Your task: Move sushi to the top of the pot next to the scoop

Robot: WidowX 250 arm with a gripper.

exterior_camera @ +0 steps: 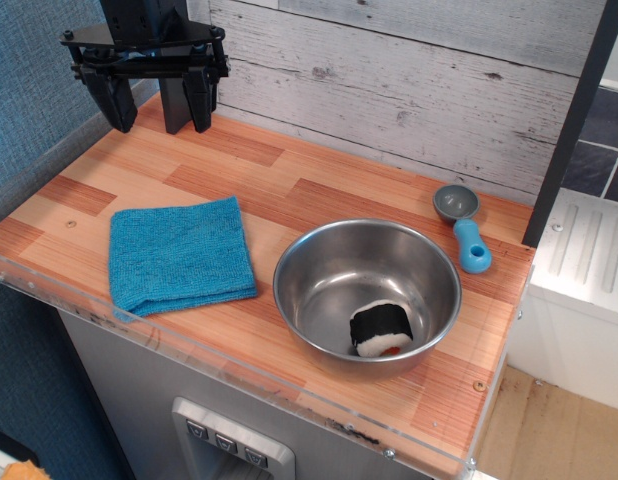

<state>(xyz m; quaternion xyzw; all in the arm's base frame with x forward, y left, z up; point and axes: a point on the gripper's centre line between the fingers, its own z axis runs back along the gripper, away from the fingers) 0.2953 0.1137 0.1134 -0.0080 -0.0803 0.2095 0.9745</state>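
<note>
The sushi [380, 329] is lying inside the pot [319, 262], down at the bottom on the side nearest the front edge of the surface [289, 190]. It is lying tipped over, with a bit of its orange end peeking out underneath. The scoop [464, 228] is sitting just past the pot, at the pot's far right side, with its grey cup pointing toward the wall and its blue handle pointing toward the front.

The gripper [154, 105] is hanging well away from the pot, over the far left corner. Its jaws are standing wide apart and are holding nothing. A blue cloth [179, 253] is lying flat just to the left of the pot.

I think the job is only starting. The arm needs to travel across to the pot and go down into it. To do it well, the jaws should come straight down over the little roll and squeeze its black sides, not its ends. They should stay clear of the shiny wall, because the roll is lying close to it. The roll looks soft, so a gentle squeeze should be enough. Then it should lift high over the rim and go to the spot behind the pot beside the scoop, without bumping the scoop.
</note>
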